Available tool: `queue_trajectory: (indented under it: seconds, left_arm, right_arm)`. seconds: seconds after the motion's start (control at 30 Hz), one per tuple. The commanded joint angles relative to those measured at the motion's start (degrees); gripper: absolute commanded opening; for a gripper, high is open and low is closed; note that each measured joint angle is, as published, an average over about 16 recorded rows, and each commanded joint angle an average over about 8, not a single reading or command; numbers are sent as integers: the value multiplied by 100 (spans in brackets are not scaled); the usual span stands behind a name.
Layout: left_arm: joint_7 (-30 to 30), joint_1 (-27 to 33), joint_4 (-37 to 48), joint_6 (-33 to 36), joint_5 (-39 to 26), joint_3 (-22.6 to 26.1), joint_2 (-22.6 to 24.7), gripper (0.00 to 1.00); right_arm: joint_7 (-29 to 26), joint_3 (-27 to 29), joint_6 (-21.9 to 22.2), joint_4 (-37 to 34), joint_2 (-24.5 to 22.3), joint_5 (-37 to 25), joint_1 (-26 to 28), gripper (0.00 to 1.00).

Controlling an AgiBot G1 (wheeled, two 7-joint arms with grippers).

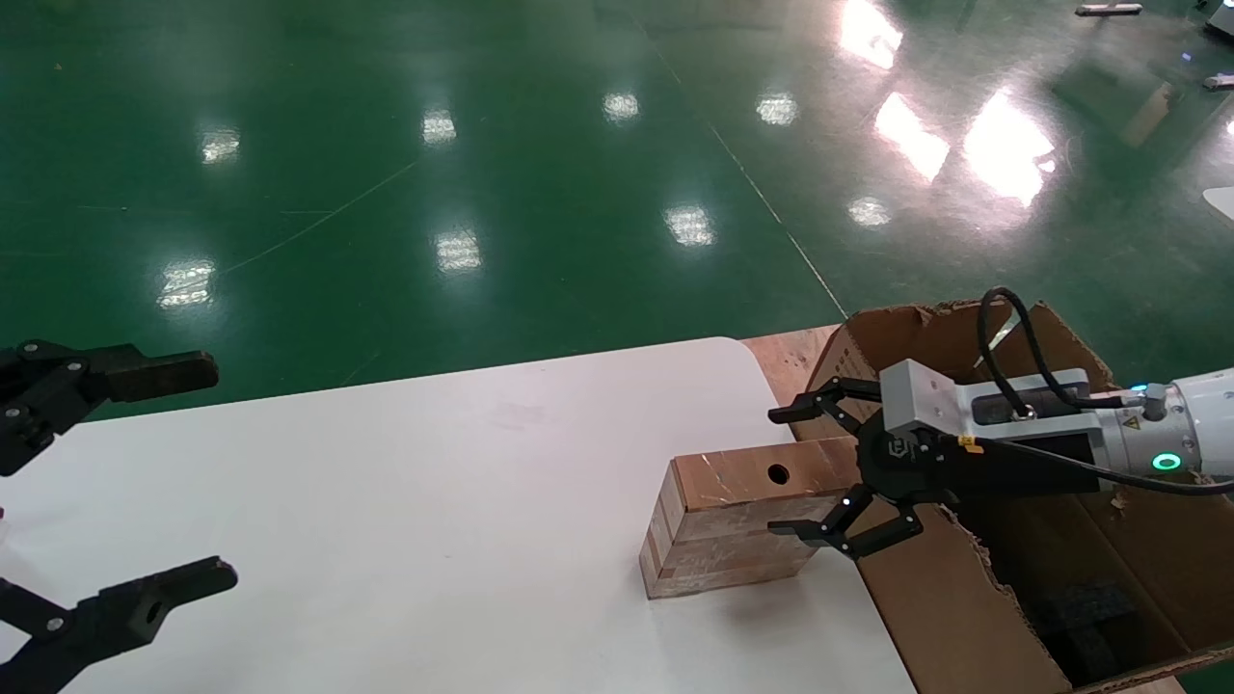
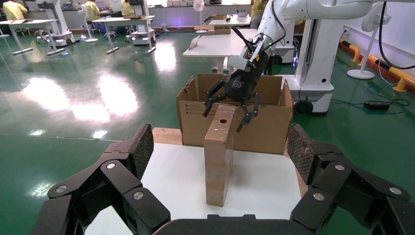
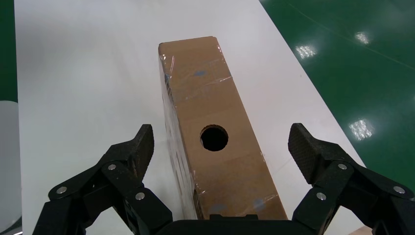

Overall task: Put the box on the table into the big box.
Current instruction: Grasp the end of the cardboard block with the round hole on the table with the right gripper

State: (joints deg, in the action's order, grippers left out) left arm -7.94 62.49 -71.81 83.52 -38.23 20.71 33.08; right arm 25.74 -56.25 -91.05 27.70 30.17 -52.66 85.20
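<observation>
Big box point(image 1: 925, 588) with perhaps black foam inside; right gripper point(image 1: 789, 470) spread astride the small box on the table.

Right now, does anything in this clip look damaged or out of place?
The big box beside the table has torn, ragged flap edges. The small box stands intact on the table, the open right hand straddling its end. The left hand is open at the table's other side.

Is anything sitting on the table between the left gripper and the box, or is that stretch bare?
Bare. The head view shows only white table between the open left gripper and the box; the left wrist view agrees.
</observation>
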Motion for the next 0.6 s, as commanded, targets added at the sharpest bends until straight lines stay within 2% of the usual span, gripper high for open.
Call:
queue_trajectory:
  seconds: [0.03,0.07,0.13,0.2,0.27,0.33,0.6]
  left_arm:
    - [0,-1,1,0,0,0,0,21]
    - [0,-1,1,0,0,0,0,9]
    - [0,-1,1,0,0,0,0,0]
    - [0,-1,1,0,0,0,0,0]
    - [0,-1,1,0,0,0,0,0]
    - [0,-1,1,0,0,0,0,0]
    - [0,-1,1,0,0,0,0,0]
  right_arm:
    - [-27,-31,0,-63,4,54,13,85]
    - [-23,-30,0,-62,4,55,13,75]
    - [-17,-26,-1,-50,5,48,13,50]
    - [-12,-21,-1,-36,5,37,12,25]
    - [-7,-15,-1,-24,5,26,11,7]
    - [-3,-9,-1,-13,5,15,9,0]
    - [8,6,0,14,3,-14,1,0]
